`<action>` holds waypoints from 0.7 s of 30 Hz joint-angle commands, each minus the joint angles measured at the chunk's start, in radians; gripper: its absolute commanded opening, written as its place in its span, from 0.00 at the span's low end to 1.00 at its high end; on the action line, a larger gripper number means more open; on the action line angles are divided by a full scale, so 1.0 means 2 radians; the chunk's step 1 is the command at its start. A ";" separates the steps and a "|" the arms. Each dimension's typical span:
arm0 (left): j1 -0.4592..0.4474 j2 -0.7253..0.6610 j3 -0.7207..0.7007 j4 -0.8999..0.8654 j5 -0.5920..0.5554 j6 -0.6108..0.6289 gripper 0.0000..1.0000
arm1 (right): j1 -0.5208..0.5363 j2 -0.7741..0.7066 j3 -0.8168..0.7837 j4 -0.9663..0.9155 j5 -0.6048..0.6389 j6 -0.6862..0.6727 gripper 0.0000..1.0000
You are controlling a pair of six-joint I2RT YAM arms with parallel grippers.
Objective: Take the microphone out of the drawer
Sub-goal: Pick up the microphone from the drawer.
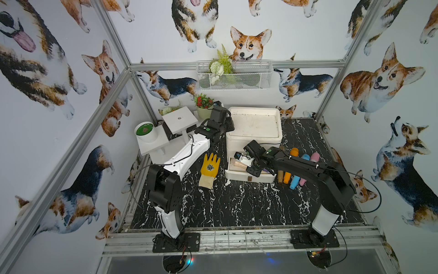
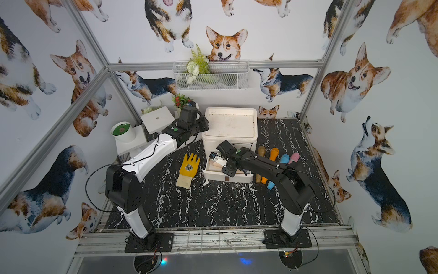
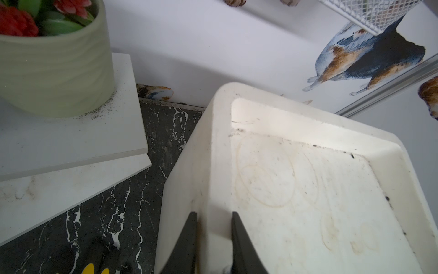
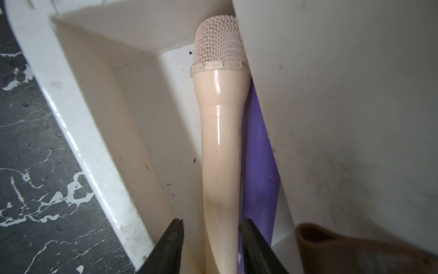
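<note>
One white plastic drawer cabinet (image 1: 237, 142) stands on the black marble-patterned tabletop (image 1: 237, 206), its low drawer (image 1: 239, 176) pulled out. The drawer holds two microphones: a glossy cream microphone (image 4: 220, 142) with a mesh head and, just beside it, a purple microphone (image 4: 258, 166). Four lie outside by the right arm: brown microphone (image 2: 261, 150), orange microphone (image 2: 274, 153), blue microphone (image 2: 284, 158), pink microphone (image 2: 294, 157). One yellow glove (image 1: 209, 169) lies flat. The left gripper (image 3: 214, 213) pinches the cabinet's top rim. The right gripper (image 4: 211, 221) straddles the cream handle, jaws apart.
</note>
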 commanded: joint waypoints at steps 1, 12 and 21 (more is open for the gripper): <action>0.000 0.010 -0.008 -0.143 0.038 -0.031 0.14 | 0.002 0.000 0.004 -0.022 -0.036 -0.008 0.54; 0.000 0.011 -0.011 -0.141 0.039 -0.030 0.14 | 0.003 -0.016 0.007 -0.034 -0.078 0.014 0.62; 0.000 0.009 -0.010 -0.142 0.039 -0.029 0.14 | 0.004 0.016 0.034 -0.038 -0.113 0.025 0.55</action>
